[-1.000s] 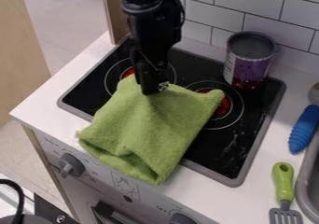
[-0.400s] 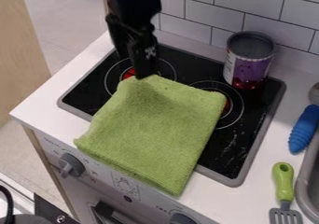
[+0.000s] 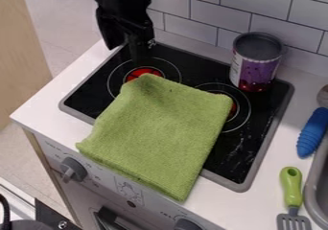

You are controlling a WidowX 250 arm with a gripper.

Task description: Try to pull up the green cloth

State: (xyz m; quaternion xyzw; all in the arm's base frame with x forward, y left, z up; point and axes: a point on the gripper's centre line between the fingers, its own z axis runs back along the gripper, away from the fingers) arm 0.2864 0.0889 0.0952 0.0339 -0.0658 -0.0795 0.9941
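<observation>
While the pincer (image 3: 125,53) hangs above the stovetop's (image 3: 232,157) far left corner, fingers apart, the green cloth (image 3: 160,128) lies across the black surface, its near end on the white tabletop (image 3: 48,107). A can (image 3: 255,63) stands upright at the back right.

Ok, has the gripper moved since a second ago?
Yes, the gripper went up and left in view, from below the left burner's red center to above it.

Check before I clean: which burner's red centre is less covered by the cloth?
The left burner in view: the cloth covers only part of its red centre; the right burner shows just a red sliver.
</observation>
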